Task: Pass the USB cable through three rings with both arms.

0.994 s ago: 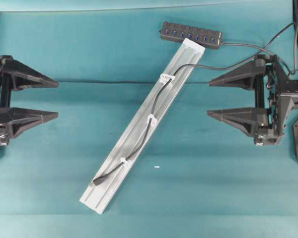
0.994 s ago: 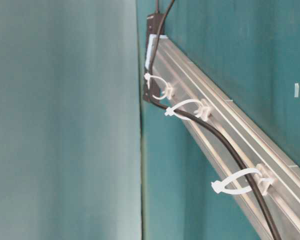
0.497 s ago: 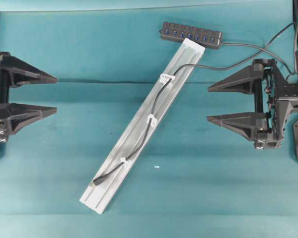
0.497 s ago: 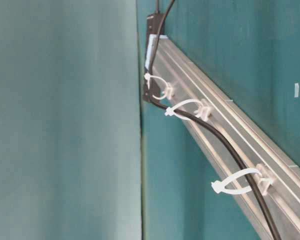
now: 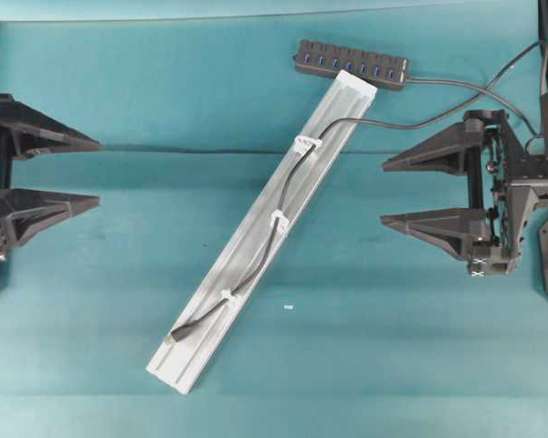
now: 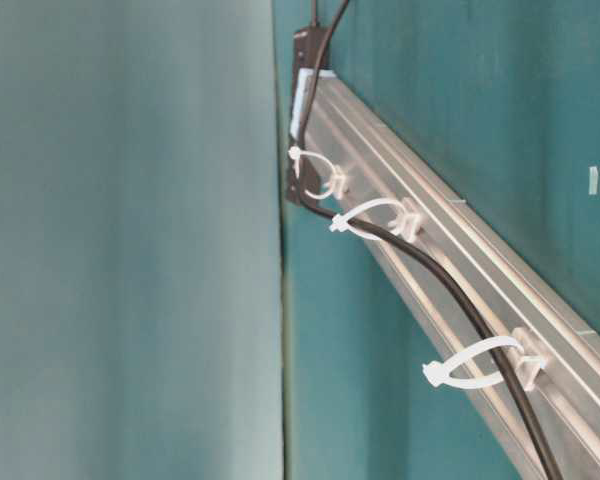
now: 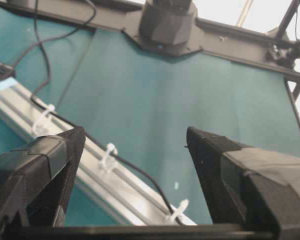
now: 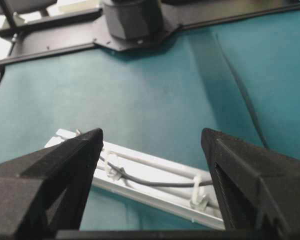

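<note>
Change since earlier frame: in the overhead view the left gripper was drawn a little further toward the left edge; the right gripper was barely shifted; cable and rail were left as they lay.

Left gripper: spread wide and empty, held well apart from the rail; nothing was seen between its fingers in the left wrist view.

Right gripper: likewise released, jaws wide, nothing gripped; it was held off to the right of the rail, well clear of it.

USB cable: laid along the aluminium rail, running from the hub at the top down to the plug end, which rested on the rail near its lower end.

Three rings: upper ring, middle ring and lower ring were each crossed by the cable in the overhead view; in the table-level view the cord was seen inside the two nearer loops, while the farthest loop could not be read as surely.

Progress: the threading was judged done, or very nearly, with the plug past the last ring.

Left to do: apparently nothing beyond the arms being parked; no further grasp seemed called for.

Bystander: a small white scrap lay on the table just right of the rail.
</note>
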Motion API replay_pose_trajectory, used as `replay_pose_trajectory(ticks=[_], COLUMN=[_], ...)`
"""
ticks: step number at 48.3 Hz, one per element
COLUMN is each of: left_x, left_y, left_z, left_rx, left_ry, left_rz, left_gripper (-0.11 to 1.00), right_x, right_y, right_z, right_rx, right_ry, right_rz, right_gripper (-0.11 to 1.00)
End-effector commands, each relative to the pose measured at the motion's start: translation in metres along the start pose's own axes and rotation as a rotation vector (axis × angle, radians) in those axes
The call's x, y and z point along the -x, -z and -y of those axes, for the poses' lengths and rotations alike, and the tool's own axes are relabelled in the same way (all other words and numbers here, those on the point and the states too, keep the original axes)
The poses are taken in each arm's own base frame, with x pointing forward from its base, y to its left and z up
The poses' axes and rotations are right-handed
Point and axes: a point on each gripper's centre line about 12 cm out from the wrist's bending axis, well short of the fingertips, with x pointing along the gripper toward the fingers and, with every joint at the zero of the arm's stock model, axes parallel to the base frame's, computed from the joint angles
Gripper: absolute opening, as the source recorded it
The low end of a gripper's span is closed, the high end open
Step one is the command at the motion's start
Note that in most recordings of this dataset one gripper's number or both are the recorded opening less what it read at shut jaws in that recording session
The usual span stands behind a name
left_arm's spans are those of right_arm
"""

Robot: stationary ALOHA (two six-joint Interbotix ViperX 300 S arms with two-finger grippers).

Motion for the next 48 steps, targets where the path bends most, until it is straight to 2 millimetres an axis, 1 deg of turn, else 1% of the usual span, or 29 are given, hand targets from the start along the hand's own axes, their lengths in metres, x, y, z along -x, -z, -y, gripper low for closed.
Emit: replay_pose_trajectory(ticks=[1,23,48], left_x=[-0.0010,-0.0019,-0.0036], left_y=[-0.0041,-0.0031,0.0010], left_z=[0.0004,0.0009,0.0067], left_rx=[-0.001,-0.002,-0.006], left_ry=[0.001,0.003,0.031], left_rz=[0.011,0.006,-0.012], left_gripper=[0.90,0.90,0.90], right_x=[-0.0012,-0.0012,0.0007], right_y=[-0.0025,-0.0026,-0.0022], right_z=[-0.0012,-0.0008,0.0014], right_rx=[-0.006,-0.011,-0.022], right_ry=[-0.004,-0.002,0.005], right_rz=[0.007,0.007,0.001], right_gripper=[0.84,0.84,0.85])
